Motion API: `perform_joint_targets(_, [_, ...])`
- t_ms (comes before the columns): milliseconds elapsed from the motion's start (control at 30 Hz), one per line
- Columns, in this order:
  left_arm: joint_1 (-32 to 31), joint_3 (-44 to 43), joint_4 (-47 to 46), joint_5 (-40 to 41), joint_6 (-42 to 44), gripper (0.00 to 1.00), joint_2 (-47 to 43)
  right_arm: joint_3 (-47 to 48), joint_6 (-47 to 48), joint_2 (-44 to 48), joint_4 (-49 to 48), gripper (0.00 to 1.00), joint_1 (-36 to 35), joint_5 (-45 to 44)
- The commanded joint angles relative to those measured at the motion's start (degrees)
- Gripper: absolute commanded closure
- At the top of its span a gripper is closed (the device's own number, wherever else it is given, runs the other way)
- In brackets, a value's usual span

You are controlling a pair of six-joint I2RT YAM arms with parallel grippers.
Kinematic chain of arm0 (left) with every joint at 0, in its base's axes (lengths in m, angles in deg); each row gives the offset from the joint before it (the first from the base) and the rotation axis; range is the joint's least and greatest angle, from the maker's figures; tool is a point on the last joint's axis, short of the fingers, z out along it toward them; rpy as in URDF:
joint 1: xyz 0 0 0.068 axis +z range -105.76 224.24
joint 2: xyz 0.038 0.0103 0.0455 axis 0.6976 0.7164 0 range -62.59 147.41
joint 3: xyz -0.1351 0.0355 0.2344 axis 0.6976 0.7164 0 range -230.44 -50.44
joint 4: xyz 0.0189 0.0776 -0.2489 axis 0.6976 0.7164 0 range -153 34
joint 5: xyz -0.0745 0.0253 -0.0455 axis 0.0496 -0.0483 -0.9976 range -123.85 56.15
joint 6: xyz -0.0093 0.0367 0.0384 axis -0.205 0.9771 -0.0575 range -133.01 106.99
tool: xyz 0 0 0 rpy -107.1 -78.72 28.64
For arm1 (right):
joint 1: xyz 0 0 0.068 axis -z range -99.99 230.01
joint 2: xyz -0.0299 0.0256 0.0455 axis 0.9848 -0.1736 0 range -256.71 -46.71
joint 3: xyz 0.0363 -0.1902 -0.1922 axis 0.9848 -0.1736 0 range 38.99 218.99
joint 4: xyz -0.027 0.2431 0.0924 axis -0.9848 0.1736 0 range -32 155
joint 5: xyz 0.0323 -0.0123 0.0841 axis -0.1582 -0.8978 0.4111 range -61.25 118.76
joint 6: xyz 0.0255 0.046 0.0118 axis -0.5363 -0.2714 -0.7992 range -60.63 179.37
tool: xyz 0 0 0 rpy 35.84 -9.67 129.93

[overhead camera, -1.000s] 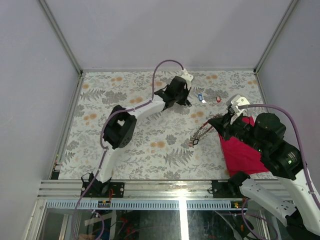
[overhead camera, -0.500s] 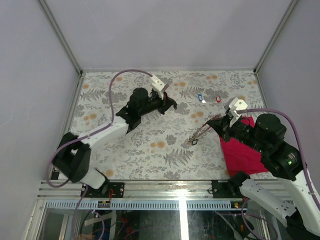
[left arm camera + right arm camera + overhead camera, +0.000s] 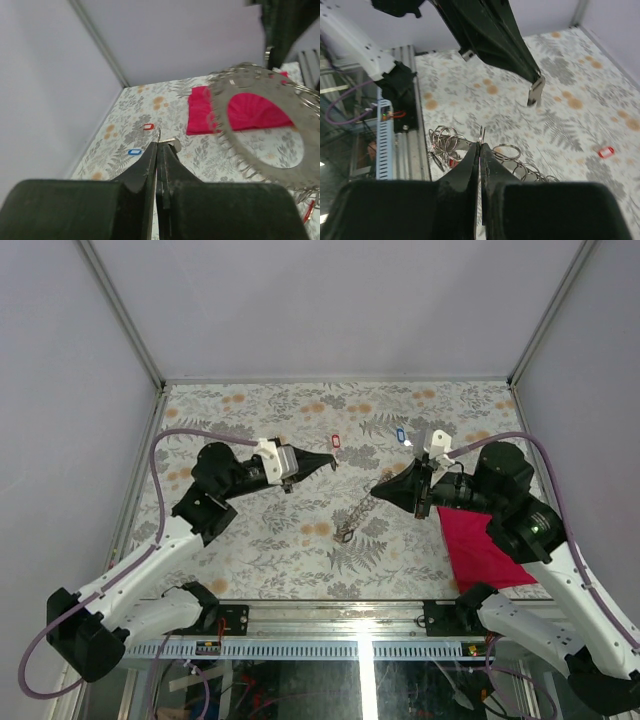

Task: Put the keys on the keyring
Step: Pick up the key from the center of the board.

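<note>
Right gripper (image 3: 377, 490) clamped on keyring (image 3: 357, 517), links dangling toward 7 o'clock; left gripper (image 3: 329, 462) at its 9 o'clock, jaws closed, seemingly pinching a metal tab (image 3: 536, 92).

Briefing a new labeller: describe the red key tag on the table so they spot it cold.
On the floral table, look toward the far edge, just beyond the tip of the left claw. The red key tag lies there by itself; the blue key tag lies well to its right.
</note>
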Motion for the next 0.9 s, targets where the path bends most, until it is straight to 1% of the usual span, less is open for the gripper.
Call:
perform_joint_targets(0, [0.06, -0.74, 2.65, -9.9, 7.05, 1.0, -3.33, -1.04, -4.19, 0.1, -15.51, 1.0, -0.29, 11.49])
perform_joint_targets(167, [0.04, 0.62, -5.76, -12.2, 0.64, 1.0, -5.44, -2.77, -5.82, 0.32, -21.16, 1.0, -0.34, 13.59])
perform_joint_targets(433, [0.93, -2.78, -7.8, -18.76, -3.27, 1.0, -4.04, -4.32, -9.06, -1.45, -29.42, 1.0, -0.35, 15.28])
perform_joint_targets(467, [1.62, -2.71, -9.2, -19.89, -4.52, 1.0, -3.6, -4.49, -9.84, -1.83, -30.67, 1.0, -0.34, 15.57])
perform_joint_targets(567, [3.64, -1.36, -17.46, -23.2, -9.7, 1.0, -1.85, -5.02, -13.31, -3.33, -35.36, 1.0, -0.34, 16.12])
perform_joint_targets(667, [4.45, -0.87, -22.14, -24.89, -12.65, 1.0, -0.96, -4.89, -16.51, -5.24, -38.72, 1.0, -0.35, 17.11])
perform_joint_targets(767, [4.44, -1.3, -23.19, -26.6, -13.18, 1.0, -0.35, -4.69, -18.33, -6.66, -40.12, 1.0, -0.35, 17.14])
perform_joint_targets(867, [4.44, -1.79, -23.41, -28.01, -13.42, 1.0, -0.05, -3.94, -18.75, -7.93, -39.05, 1.0, -0.36, 16.97])
